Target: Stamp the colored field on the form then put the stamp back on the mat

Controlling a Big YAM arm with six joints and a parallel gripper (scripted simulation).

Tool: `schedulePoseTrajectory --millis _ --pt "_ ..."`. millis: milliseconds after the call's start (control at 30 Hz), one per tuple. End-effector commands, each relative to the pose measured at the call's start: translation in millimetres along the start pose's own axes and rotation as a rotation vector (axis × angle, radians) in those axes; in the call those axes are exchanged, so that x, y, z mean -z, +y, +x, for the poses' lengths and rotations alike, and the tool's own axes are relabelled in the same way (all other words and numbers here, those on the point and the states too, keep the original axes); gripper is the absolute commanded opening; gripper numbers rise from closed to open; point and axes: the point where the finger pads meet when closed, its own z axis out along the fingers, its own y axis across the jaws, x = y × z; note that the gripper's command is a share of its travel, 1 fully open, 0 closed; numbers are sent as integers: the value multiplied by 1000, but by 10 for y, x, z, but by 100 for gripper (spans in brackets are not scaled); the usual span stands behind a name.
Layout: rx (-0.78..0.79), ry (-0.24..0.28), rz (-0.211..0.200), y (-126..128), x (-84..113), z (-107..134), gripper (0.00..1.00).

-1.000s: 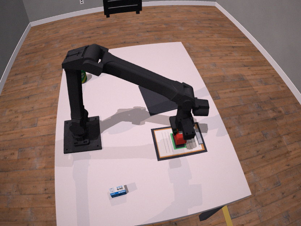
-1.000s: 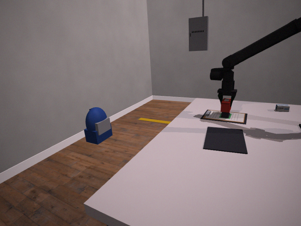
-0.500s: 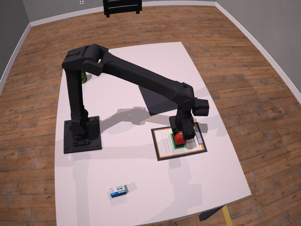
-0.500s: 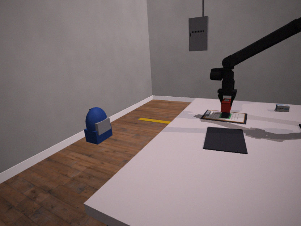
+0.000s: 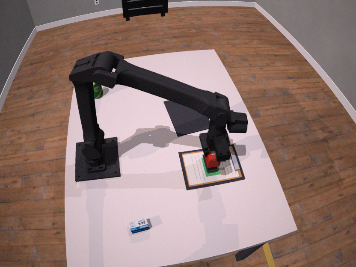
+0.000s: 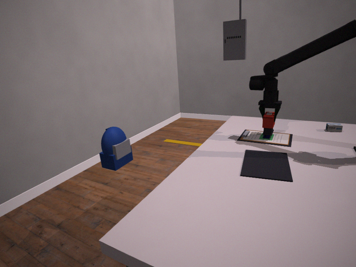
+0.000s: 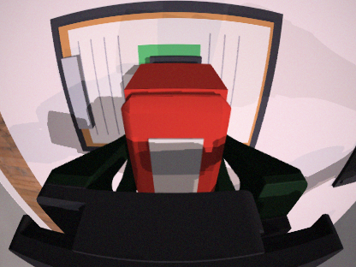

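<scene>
Red stamp (image 5: 210, 159) clamped in gripper (image 5: 213, 157), upright over green field (image 5: 212, 171) right of centre; press step likely finishing, next lift & carry to dark mat (image 5: 184, 119).

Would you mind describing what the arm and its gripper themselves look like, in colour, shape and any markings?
The arm is matte black throughout: long boxy links with rounded joint housings, rising from a square black base plate with small bolt holes. No cables or lettering show. The gripper is black too, a broad flat body with two angular fingers tinged dark green.
</scene>
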Motion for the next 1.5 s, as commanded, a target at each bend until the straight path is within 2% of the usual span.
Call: schedulePoseTrajectory --millis 0,33,67,133,200,233,333,433,467,567,600,633,700,733,767,833,867,933,1000,1033,1100,1300,1367,1467 --pt "-8 -15 -78 255 505 -42 30" --pt "-8 -13 -69 255 474 -41 30" --pt "-7 -7 -39 254 328 -40 30" --pt "-7 -7 -39 254 328 -40 30" --pt "-7 2 12 59 143 -1 30" --pt "-7 3 15 50 135 1 30" --pt "0 -4 -24 109 293 63 30" --pt "3 -5 -28 117 310 119 30" --pt "7 -4 -23 134 275 215 30" --pt "33 -2 -22 160 228 771 30" --pt "45 -1 -39 227 268 1029 30" --pt "45 -1 -73 368 390 1031 30" --pt "72 0 -51 224 288 1603 30" --pt "72 -2 -31 185 265 1598 30" --pt "86 -5 -5 54 171 1872 30" --pt "112 -4 -9 -84 146 2387 30" --pt "122 5 -38 -55 239 2635 30" --pt "137 14 -59 -130 314 2965 30" --pt "137 14 -59 -130 314 2965 30" --pt "142 4 -32 -241 278 3024 30" --pt "123 2 -27 -246 258 2986 30" --pt "124 4 -26 -251 257 2993 30" --pt "146 6 -26 -297 260 3097 30" --pt "146 13 -42 -224 324 3147 30"
